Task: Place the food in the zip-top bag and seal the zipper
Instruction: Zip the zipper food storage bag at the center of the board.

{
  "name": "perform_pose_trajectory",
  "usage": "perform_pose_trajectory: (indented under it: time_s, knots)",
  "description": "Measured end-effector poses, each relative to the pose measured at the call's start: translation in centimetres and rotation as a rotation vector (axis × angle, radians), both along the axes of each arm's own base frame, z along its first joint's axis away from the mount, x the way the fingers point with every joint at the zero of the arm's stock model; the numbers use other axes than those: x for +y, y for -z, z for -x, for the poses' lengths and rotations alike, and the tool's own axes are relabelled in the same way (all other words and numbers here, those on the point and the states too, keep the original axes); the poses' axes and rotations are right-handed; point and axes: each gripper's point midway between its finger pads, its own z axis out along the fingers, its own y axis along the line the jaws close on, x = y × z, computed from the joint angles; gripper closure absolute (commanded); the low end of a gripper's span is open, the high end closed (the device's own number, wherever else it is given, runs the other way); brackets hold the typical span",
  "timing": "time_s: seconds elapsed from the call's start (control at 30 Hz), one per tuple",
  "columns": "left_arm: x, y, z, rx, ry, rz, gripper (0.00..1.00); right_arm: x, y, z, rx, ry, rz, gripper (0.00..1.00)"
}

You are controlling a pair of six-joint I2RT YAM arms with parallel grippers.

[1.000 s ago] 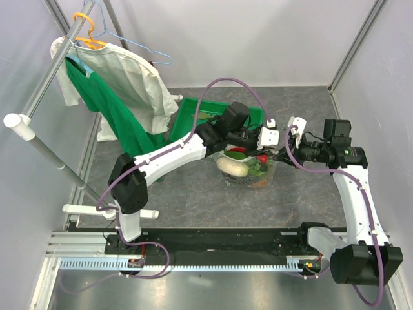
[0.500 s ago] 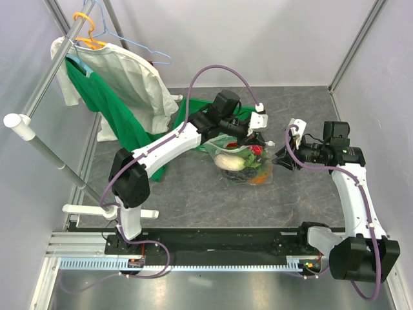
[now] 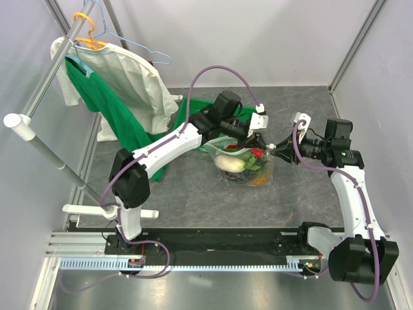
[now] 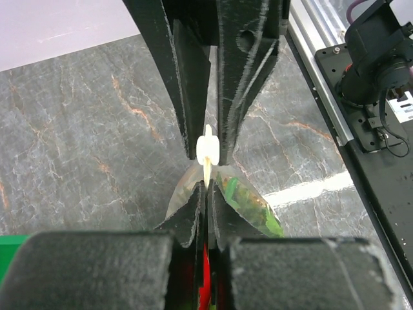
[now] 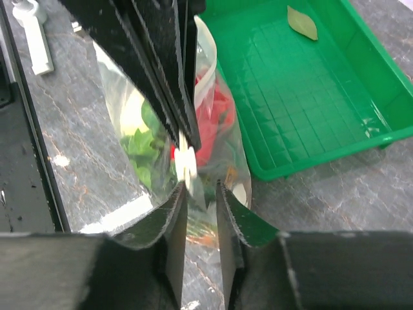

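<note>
The zip-top bag [image 3: 249, 170] hangs with its base on the table, holding the food: a white vegetable [image 3: 230, 163], a red piece [image 3: 257, 153] and green pieces. My left gripper [image 3: 255, 138] is shut on the zip strip and holds the mouth up; in the left wrist view its tips [image 4: 208, 197] pinch the strip just behind the white slider [image 4: 208, 148]. My right gripper [image 3: 273, 149] faces it from the right. In the right wrist view its jaws [image 5: 200, 190] stand a little apart, with the slider [image 5: 187, 165] at the tip of one finger and bag plastic [image 5: 216, 139] between them.
The green tray [image 5: 303, 90] lies just behind the bag, with a small leaf-like piece [image 5: 301, 22] in it. A rack with white and green garments [image 3: 122, 84] and hangers stands at the back left. The arms' base rail [image 3: 193, 258] runs along the near edge.
My left gripper has shut on the zip strip, and the bag still hangs upright. My right gripper has opened a little at the slider end of the strip.
</note>
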Motion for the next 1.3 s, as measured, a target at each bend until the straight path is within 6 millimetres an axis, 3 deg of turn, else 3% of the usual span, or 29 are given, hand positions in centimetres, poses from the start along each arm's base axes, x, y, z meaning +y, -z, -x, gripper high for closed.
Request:
perform_pose_trajectory:
  time_s: [0.2,0.23,0.33,0.37,0.4,0.5,0.6,1.1,1.3]
  knots:
    - [0.0,0.0,0.3,0.011,0.013,0.003,0.98,0.3,-0.3,-0.3,-0.009,-0.007,-0.030,0.83]
    - [0.0,0.0,0.3,0.011,0.013,0.004,0.98,0.4,-0.4,-0.4,-0.009,-0.008,-0.033,0.90]
    - [0.0,0.0,0.4,0.017,0.013,0.003,0.97,0.6,-0.4,-0.5,-0.011,-0.014,-0.039,1.00]
    - [0.0,0.0,0.4,0.020,0.012,0.002,0.92,0.6,-0.4,-0.6,-0.010,-0.015,-0.040,1.00]
    - [0.0,0.0,0.3,0.022,0.010,0.002,0.77,0.6,-0.3,-0.6,-0.006,-0.014,-0.041,1.00]
    - [0.1,0.0,0.3,0.031,0.006,0.001,0.54,0.7,-0.4,-0.6,-0.006,-0.017,-0.043,1.00]
    - [0.1,-0.2,0.3,0.038,0.000,0.003,0.48,0.7,-0.3,-0.5,-0.007,-0.019,-0.042,1.00]
    - [-1.3,-3.7,0.6,0.035,-0.001,0.066,0.47,0.8,-0.7,0.2,-0.036,-0.019,-0.038,1.00]
    - [-2.0,-3.3,0.7,0.040,0.007,0.063,0.52,0.8,-0.8,0.3,-0.042,-0.018,-0.036,1.00]
